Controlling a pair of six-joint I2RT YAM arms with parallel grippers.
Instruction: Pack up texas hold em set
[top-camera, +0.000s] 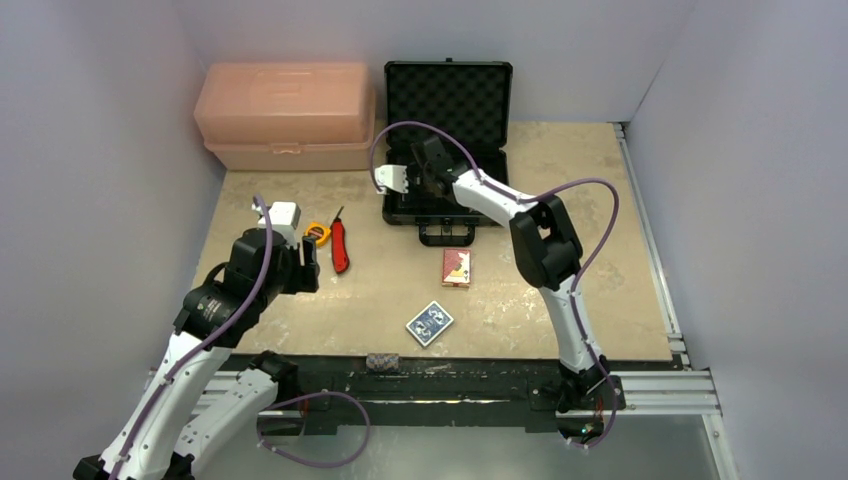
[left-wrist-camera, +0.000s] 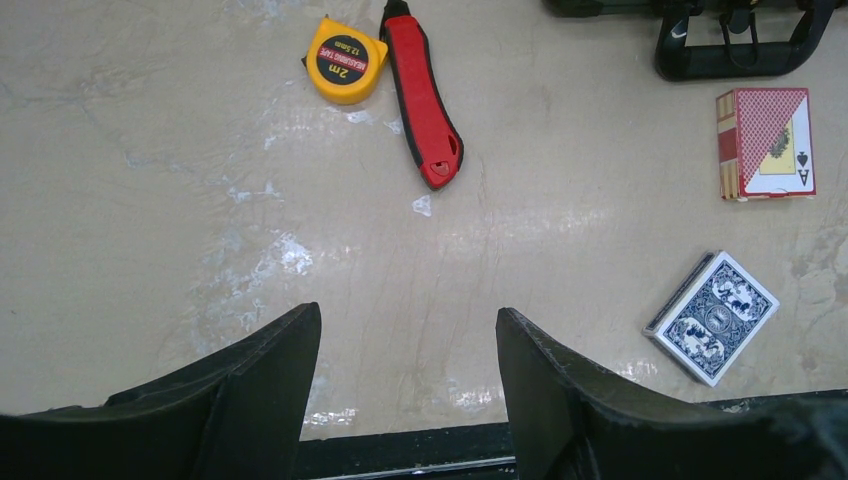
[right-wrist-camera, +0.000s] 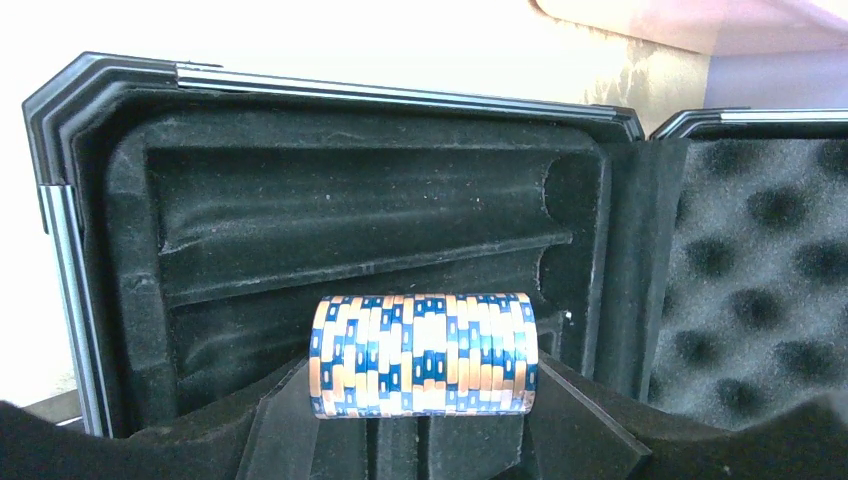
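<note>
The black briefcase (top-camera: 448, 100) stands open at the back of the table, its foam lid upright. My right gripper (top-camera: 427, 178) is over its base, shut on a blue-white striped chip stack (right-wrist-camera: 424, 352) held sideways above the grooved foam tray (right-wrist-camera: 350, 220). The red card deck (top-camera: 457, 267) and the blue card deck (top-camera: 429, 323) lie on the table in front of the case; both also show in the left wrist view, red (left-wrist-camera: 766, 143) and blue (left-wrist-camera: 713, 316). A second small striped stack (top-camera: 381, 360) lies at the front edge. My left gripper (left-wrist-camera: 408, 318) is open and empty, front left.
A pink toolbox (top-camera: 287, 115) stands at the back left beside the case. A red utility knife (left-wrist-camera: 422, 95) and a yellow tape measure (left-wrist-camera: 343, 60) lie ahead of my left gripper. The case handle (top-camera: 446, 236) points toward the arms. Walls close in both sides.
</note>
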